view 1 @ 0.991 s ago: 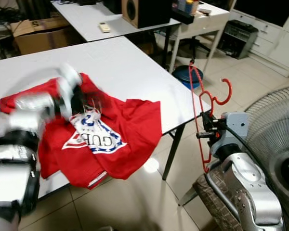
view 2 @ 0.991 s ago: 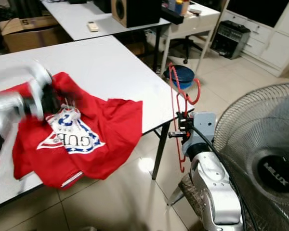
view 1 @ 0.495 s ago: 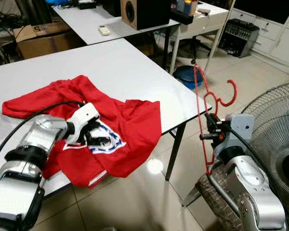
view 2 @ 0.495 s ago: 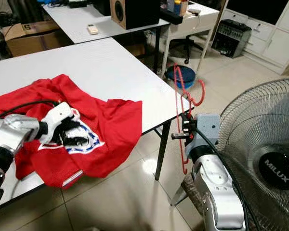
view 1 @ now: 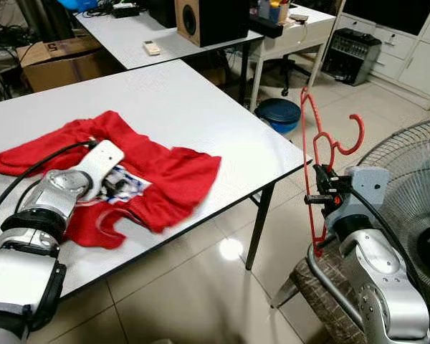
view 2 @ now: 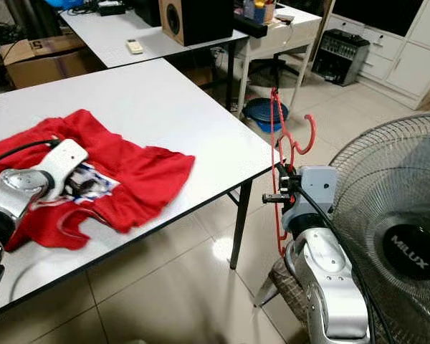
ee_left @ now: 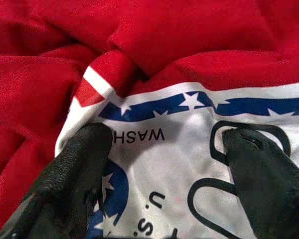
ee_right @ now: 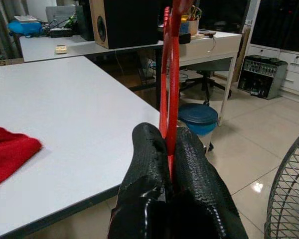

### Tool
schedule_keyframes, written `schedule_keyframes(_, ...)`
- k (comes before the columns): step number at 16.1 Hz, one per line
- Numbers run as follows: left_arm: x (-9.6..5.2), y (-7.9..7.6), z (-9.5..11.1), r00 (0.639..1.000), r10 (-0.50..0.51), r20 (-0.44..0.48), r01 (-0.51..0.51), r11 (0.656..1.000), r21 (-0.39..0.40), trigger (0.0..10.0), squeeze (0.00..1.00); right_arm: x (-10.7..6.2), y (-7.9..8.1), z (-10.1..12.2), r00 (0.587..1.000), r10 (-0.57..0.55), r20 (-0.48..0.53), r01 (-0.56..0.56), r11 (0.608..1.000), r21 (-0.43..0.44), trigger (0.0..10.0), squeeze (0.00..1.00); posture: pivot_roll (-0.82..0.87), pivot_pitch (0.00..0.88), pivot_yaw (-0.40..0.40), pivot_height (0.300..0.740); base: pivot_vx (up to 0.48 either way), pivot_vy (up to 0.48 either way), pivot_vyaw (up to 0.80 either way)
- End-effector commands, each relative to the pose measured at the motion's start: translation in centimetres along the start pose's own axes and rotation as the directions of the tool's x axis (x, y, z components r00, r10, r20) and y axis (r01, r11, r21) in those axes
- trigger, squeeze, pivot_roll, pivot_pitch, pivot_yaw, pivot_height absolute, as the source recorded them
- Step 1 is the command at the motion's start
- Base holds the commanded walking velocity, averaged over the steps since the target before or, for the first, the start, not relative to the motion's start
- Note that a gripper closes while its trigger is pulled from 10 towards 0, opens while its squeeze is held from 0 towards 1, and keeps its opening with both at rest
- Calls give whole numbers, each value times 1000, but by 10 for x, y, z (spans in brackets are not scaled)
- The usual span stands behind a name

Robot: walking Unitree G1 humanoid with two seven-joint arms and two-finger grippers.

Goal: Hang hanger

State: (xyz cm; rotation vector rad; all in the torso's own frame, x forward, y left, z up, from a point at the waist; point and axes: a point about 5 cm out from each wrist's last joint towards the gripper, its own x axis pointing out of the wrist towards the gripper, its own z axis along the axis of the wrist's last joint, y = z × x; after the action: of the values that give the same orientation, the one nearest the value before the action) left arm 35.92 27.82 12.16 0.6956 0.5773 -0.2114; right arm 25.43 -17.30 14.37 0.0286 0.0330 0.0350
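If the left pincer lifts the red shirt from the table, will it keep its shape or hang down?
Probably it hangs down: the red shirt lies in soft folds and wrinkles on the white table, so it looks floppy. It seems light, thin cloth. The left pincer rests open on its printed logo, so a pinch may gather only one layer.

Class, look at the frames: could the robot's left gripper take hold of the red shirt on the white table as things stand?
Probably yes. The left gripper is already down on the red shirt, fingers open on its printed panel, nothing between. The right gripper holds the red hanger off the table.
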Motion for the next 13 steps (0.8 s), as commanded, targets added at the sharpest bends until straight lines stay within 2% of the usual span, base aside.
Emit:
schedule_keyframes(1,-3,12,-3,997,68,-20,-68,998,-6,10000,0,-2,-4,0,1000,-26,3,26,1000,-14,10000,0,-201,0,33,740,0,0,0)
schedule_keyframes(3,-2,9,-5,997,68,-19,-68,998,-2,10000,0,-4,-5,-1,1000,-31,-1,31,999,-13,10000,0,-201,0,30,740,0,0,0)
schedule_keyframes(4,-2,6,-4,999,38,-15,-38,999,-7,10000,0,-4,-5,-2,1000,-31,-2,31,999,-14,10000,0,-202,0,31,740,0,0,0)
schedule_keyframes(5,3,-12,0,993,-116,-6,116,993,-19,10000,0,-3,-5,0,1000,-31,2,31,999,-14,10000,0,-201,0,28,740,0,0,0)
schedule_keyframes(6,5,-22,5,982,-187,15,188,982,-33,10000,0,-1,-5,0,1000,-29,4,29,999,-14,10000,0,-197,0,23,740,0,0,0)
schedule_keyframes(7,10,-42,25,950,-291,109,304,945,-122,10000,0,2,-3,2,1000,-19,9,19,1000,-16,10000,0,-193,0,19,740,0,0,0)
schedule_keyframes(8,12,-50,37,935,-316,164,342,923,-174,10000,0,3,-2,2,1000,-13,10,13,1000,-17,10000,0,-188,0,14,740,0,0,0)
schedule_keyframes(10,15,-63,59,909,-335,249,391,891,-230,10000,0,5,-1,2,1000,-7,8,7,1000,-19,10000,0,-183,0,12,740,0,0,0)
schedule_keyframes(11,17,-73,79,894,-320,313,407,872,-270,10000,0,6,0,1,1000,-4,7,5,1000,-18,10000,0,-179,0,14,740,0,0,0)
schedule_keyframes(12,16,-73,109,871,-194,450,385,840,-383,10000,0,4,3,-1,1000,-2,3,2,1000,-16,10000,0,-184,0,20,740,0,0,0)
schedule_keyframes(13,14,-70,119,859,-128,496,377,813,-444,10000,0,3,4,-1,1000,-1,2,1,1000,-14,10000,0,-184,0,20,740,0,0,0)
